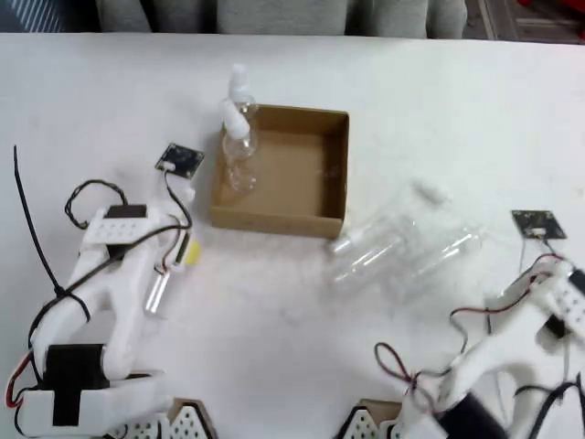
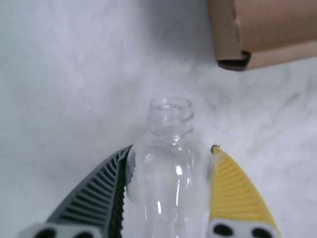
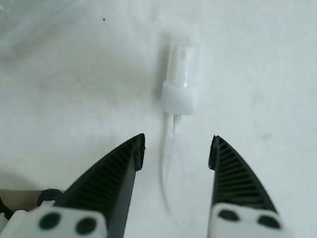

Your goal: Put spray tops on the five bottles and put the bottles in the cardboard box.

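**Light, slick plastic at both tools**

The left tool (image 2: 171, 149) pinches a clear, thin-walled bottle (image 2: 168, 188) just below its open threaded neck; it is likely light, slippery and easily squashed. The right tool (image 3: 177, 140) is spread over a white spray top (image 3: 181, 84) lying on the desk (image 3: 257, 59), best gripped at its stiff collar, not the thin tube. Farther off, a capped bottle (image 1: 239, 146) sits in the matte cardboard box (image 1: 274, 219).
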Robot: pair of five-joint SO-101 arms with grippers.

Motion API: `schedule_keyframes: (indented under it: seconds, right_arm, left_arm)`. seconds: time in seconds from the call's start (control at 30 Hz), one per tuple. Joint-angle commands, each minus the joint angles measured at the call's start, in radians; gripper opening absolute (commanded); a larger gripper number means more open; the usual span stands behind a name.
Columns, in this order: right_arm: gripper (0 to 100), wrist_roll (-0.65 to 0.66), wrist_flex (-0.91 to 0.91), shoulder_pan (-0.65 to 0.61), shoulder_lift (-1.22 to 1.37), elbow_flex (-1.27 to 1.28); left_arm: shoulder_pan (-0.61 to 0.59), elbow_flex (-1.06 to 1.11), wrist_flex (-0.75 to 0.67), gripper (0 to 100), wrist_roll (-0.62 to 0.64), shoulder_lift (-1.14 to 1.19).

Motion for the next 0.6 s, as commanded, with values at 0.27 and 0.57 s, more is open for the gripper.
schedule_keyframes:
  seconds: [0.27,0.57]
  right_arm:
    - [17.6,0.021,-0.245,-0.05,-0.016,0.1]
    - [17.6,0.028,-0.323,-0.081,0.12,0.083]
  left_arm:
    - [0.004,-0.005,-0.018,3,-0.012,-0.002]
    - [0.002,-0.005,-0.018,3,-0.012,-0.002]
